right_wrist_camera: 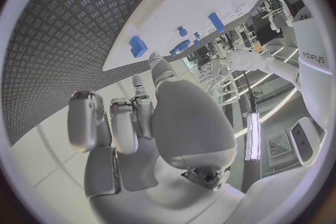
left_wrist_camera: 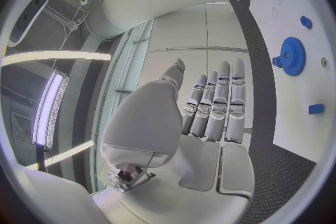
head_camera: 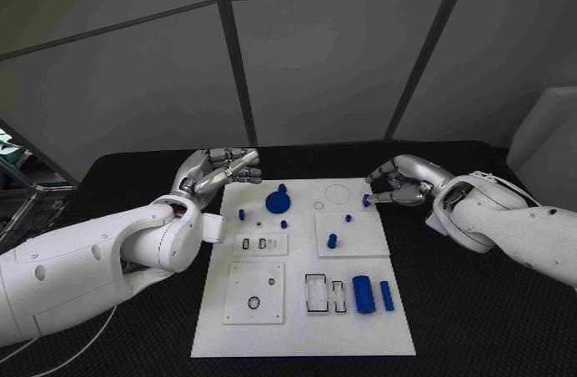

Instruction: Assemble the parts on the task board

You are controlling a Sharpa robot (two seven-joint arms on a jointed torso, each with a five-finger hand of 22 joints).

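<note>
Nearest me on the task board (head_camera: 301, 335), at its five o'clock corner, I see two blue cylinders (head_camera: 373, 294) lying side by side. A blue gear (head_camera: 278, 201) sits toward eleven o'clock. My left hand (head_camera: 220, 173) hovers off the board's ten o'clock corner, fingers straight and holding nothing. My right hand (head_camera: 399, 187) reaches for a small blue part (head_camera: 367, 200) at the one o'clock edge.
</note>
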